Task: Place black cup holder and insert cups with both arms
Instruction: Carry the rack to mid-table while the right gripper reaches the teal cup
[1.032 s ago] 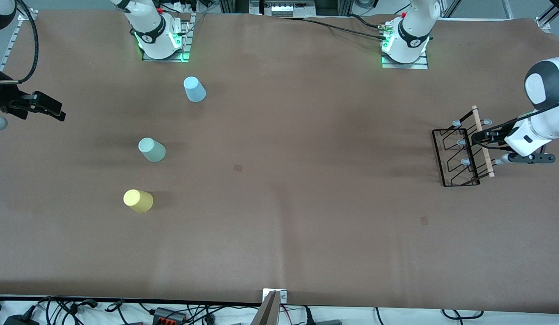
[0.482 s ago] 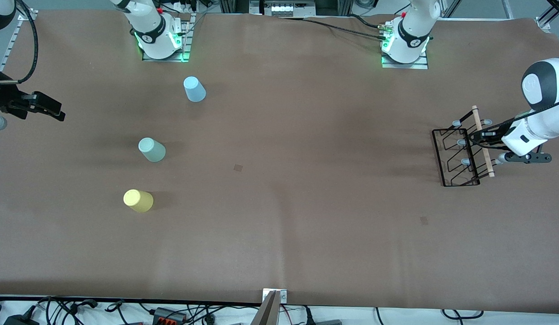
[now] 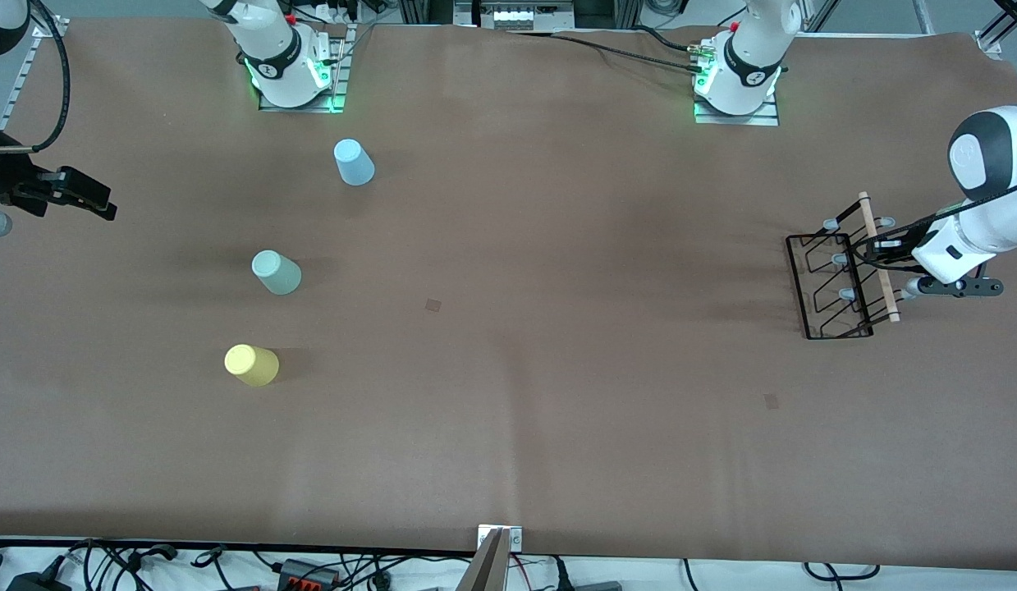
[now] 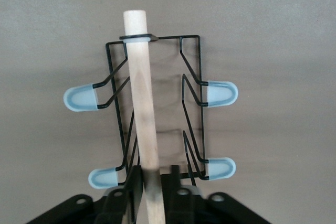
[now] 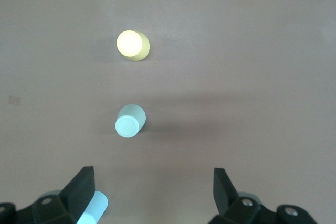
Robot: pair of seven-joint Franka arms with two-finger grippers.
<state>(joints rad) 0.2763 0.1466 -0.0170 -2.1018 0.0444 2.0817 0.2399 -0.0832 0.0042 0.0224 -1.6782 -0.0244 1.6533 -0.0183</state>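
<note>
black cup holder (image 3: 836, 283) stands on the brown table (image 3: 508, 410) at the left arm's end, well apart from the three upturned cups toward the right arm's end: light blue cup (image 3: 354, 162), pale green cup (image 3: 276, 272), yellow cup (image 3: 250, 364) nearest the front camera. left gripper (image 4: 152, 182) has its jaws pinched on the holder's wooden bar (image 4: 143, 114). right gripper (image 5: 152, 192) waits with jaws wide, holding nothing, above that end of the table.

Light blue cup (image 5: 93, 209) half hidden by right hand (image 5: 152, 192)
</note>
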